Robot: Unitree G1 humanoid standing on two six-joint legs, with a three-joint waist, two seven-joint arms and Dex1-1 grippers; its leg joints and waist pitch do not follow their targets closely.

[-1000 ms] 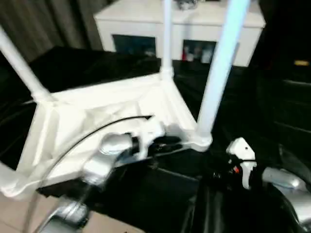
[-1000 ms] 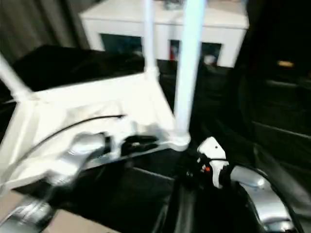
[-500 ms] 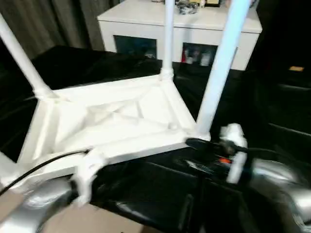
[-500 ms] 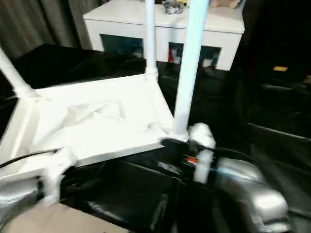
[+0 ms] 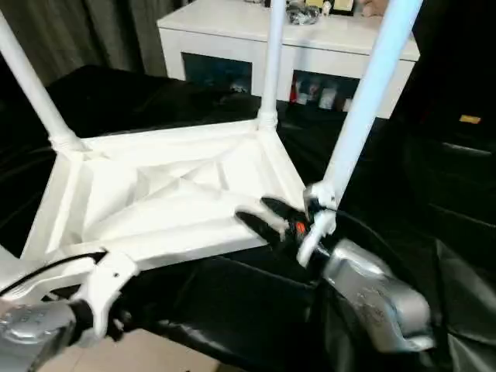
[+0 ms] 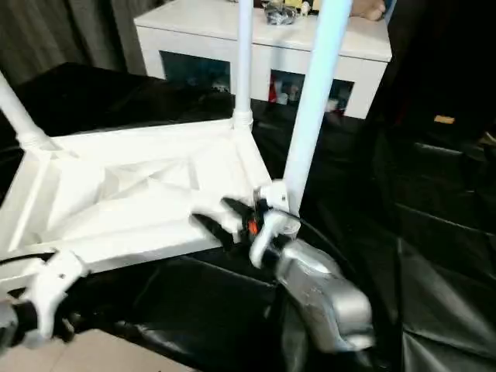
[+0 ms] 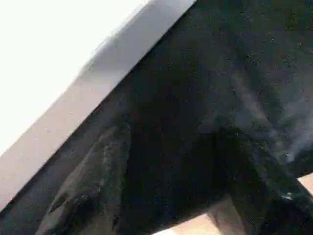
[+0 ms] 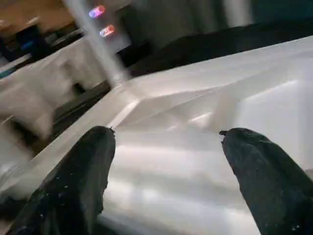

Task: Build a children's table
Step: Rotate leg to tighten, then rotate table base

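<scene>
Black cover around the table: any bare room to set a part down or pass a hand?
Bare black cover lies between the children's table and the white cabinet, and right of the near right leg. The near edge is crowded: right gripper open over the rim.

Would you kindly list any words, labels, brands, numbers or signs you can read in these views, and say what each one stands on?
No text can be read anywhere.
Small yellow tag on the dark furniture at the right: too small to read.
Orange mark on the right claw: a patch of colour, no letters visible.
Items behind the white cabinet's dark glass doors: any labels too blurred to read.
Children's table: plain white, no markings visible.
</scene>
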